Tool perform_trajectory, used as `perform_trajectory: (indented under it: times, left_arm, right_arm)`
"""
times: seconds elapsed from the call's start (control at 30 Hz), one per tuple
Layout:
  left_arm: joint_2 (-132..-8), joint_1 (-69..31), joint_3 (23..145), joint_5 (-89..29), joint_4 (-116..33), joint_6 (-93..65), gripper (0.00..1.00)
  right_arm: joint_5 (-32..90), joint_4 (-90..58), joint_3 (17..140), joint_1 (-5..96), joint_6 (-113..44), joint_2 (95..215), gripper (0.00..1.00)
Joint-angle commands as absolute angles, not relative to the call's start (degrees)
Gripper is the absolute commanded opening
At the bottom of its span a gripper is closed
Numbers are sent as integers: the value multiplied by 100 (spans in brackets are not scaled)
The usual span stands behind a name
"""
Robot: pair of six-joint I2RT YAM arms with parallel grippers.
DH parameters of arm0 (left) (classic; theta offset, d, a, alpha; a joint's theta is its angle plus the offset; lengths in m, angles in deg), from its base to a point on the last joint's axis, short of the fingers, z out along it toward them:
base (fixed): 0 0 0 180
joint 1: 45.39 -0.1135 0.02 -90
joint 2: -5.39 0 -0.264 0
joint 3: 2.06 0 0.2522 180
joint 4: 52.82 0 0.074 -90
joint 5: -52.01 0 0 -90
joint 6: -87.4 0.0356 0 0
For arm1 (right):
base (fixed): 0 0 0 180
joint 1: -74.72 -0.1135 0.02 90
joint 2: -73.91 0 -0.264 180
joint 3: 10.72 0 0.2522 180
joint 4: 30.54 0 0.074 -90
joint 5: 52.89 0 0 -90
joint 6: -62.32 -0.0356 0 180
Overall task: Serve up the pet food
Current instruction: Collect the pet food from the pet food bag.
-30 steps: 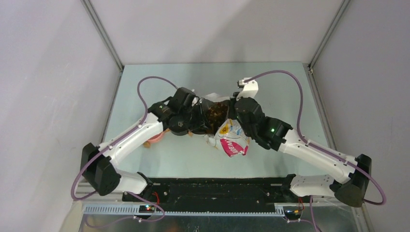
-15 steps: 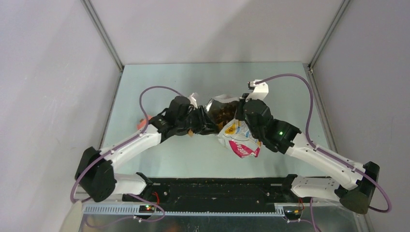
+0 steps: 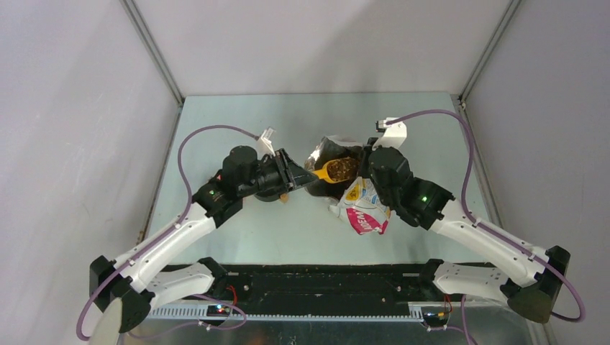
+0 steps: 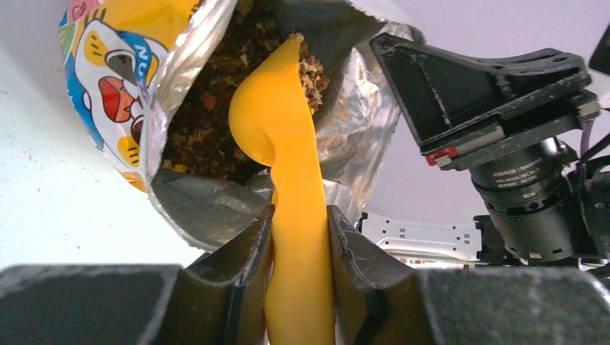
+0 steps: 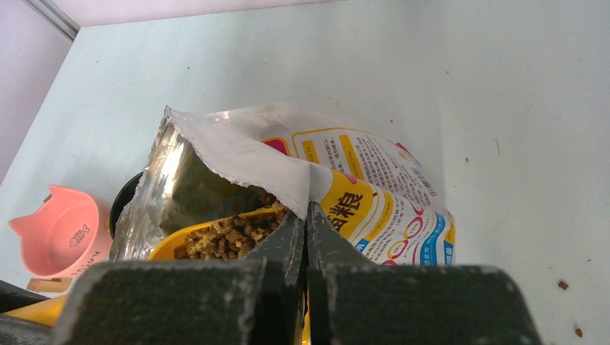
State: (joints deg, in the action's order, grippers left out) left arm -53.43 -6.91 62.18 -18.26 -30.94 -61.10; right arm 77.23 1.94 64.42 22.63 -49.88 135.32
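Left wrist view: left jaws clamp the loaded scoop (image 4: 277,126), right jaws pinch the bag (image 5: 360,165); any tilt may spill kibble (image 4: 205,129).

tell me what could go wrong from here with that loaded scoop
1. The yellow scoop is heaped with pet food and sits in the mouth of the bag; clipping the foil rim or tilting on the way out could spill kibble.
2. The right gripper pinches only a thin edge of the bag; if it slips, the mouth may fold onto the scoop held by the left gripper.
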Motion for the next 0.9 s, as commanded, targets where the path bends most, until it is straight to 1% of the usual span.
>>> perform_trajectory:
  times: [0.0,0.17,0.27,0.33,0.47,0.5,0.6,0.77,0.87]
  left_arm:
    - [-5256,-714,6048,-1744,-3514,-6312,0]
    - [-5146,-891,5638,-1653,-4113,-6622,0]
    - [-5069,-975,5519,-1587,-4195,-6641,0]
    - [-5044,-979,5629,-1677,-3800,-6400,0]
    - [-5099,-972,6310,-2229,-2454,-5532,0]
    - [-5110,-973,6459,-2286,-2337,-5357,0]
    - [-5222,-972,6756,-2127,-1900,-5095,0]
    - [-5148,-986,6888,-2406,-1496,-4895,0]
    - [-5247,-988,6912,-2109,-1699,-4949,0]
  right_arm:
    - [7893,-84,6474,2255,-4961,13269,0]
    - [7984,-95,6476,2252,-4919,13188,0]
    - [8004,-143,6473,2244,-4836,13176,0]
    - [8039,-174,6473,2244,-4781,13178,0]
    - [8036,-190,6474,2234,-4713,13158,0]
    - [8000,-157,6478,2234,-4716,13144,0]
    - [7983,-126,6472,2230,-4732,13117,0]
    - [7815,-92,6473,2214,-4717,13103,0]
    - [7813,-58,6472,2191,-4742,13095,0]
